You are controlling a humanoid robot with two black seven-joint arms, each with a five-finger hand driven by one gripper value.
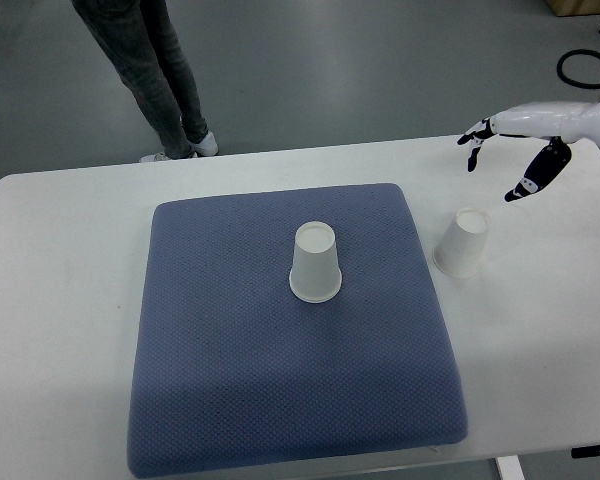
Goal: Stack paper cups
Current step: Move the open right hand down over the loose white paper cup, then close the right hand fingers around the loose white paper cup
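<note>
Closest to the camera is a big blue-grey cushion pad (pixel 280 400) with a dimpled fabric texture, lying flat on the white table (pixel 50 300) and taking up most of the middle of it. Sitting on the pad, a bit above its centre, is one white paper cup (pixel 315 263), upside down with the wide rim on the fabric and the closed base facing up. The second paper cup (pixel 463 242) is off the pad, just beside its right edge, resting on the bare table, also flipped over and looking slightly tilted in this view. So the two cups are apart, not stacked. Up in the top right corner the right robot hand (pixel 515 150) comes in from the right edge, white shell with black fingertips, fingers spread and relaxed, holding nothing. It hangs over the far right part of the table, beyond the second cup, not touching it. No left arm shows anywhere. Past the far edge of the table, a person's legs (pixel 155 70) in dark grey jeans and light sneakers stand on the grey floor, and a black cable loops up from the robot's wrist near the top right.
</note>
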